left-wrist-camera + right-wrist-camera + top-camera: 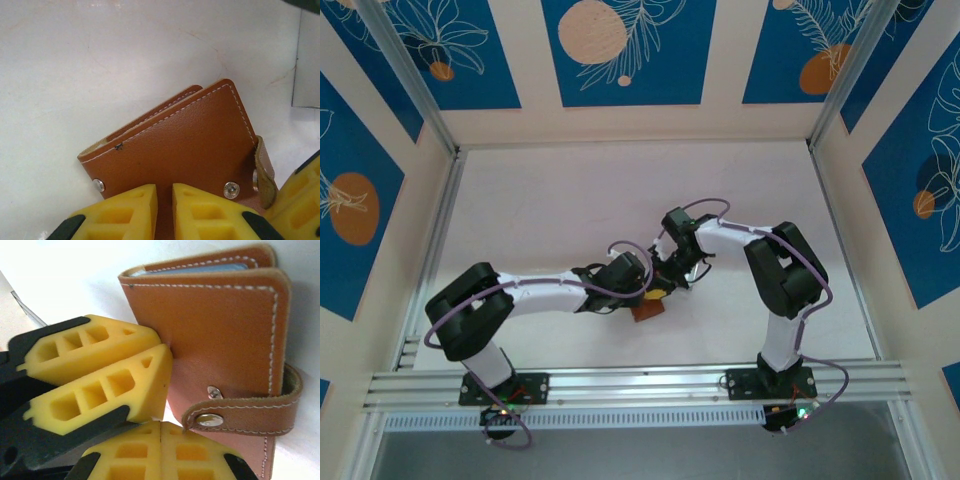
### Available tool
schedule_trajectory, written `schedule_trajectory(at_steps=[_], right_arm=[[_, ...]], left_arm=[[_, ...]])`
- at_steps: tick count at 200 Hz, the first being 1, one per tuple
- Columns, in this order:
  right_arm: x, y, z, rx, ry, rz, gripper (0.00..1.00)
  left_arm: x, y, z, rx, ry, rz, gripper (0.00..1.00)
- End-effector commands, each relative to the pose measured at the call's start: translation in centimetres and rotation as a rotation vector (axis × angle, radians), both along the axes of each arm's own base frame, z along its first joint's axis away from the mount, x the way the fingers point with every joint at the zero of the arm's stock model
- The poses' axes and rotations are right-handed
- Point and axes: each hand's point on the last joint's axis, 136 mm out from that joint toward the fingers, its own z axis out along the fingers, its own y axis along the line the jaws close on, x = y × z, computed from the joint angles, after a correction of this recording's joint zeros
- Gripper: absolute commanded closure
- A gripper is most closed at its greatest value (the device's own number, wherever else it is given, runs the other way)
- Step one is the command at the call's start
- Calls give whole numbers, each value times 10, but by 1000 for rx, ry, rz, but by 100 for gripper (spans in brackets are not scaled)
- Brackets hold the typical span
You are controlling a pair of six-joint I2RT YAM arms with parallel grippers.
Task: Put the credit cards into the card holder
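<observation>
Card holder (pixel 647 311) on the table (pixel 570 180)
It lies just nearside of the middle; the left gripper (pixel 165 194) straddles one edge, the right gripper (pixel 161 429) beside it.

The top camera looks down from above and behind the arm bases, wide enough to take in the whole table (pixel 570 190). The left wrist camera peers past the left gripper (pixel 165 200) at the card holder (pixel 185 145), very near. The right wrist camera, past the right gripper (pixel 159 347), faces that same holder equally close. All three views share it.
</observation>
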Motion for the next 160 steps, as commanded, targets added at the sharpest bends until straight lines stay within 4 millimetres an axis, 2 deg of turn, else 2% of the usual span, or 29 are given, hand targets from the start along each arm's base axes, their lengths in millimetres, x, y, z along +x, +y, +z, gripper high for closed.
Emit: schedule_trajectory(at_steps=[1,18,36,60,82,107,130,160], right_arm=[[-6,0,-1,35,56,-3,100],[-3,2,0,53,64,-11,100],[0,-3,-2,-1,40,-19,100],[0,-5,14,-8,-42,-3,100],[-1,-13,34,-79,-154,17,91],[5,-37,42,-279,-278,11,69],[6,-45,35,-421,-293,47,64],[6,-39,17,-521,-292,100,63]], left_arm=[[-11,6,-23,59,43,-19,83],[-11,5,-24,59,46,-21,84],[-11,6,-24,62,46,-21,84],[-11,7,-25,68,46,-20,84],[-11,7,-26,69,47,-21,84],[-11,6,-27,63,47,-20,84],[-12,5,-28,55,49,-18,84],[-11,5,-25,43,41,-13,84]])
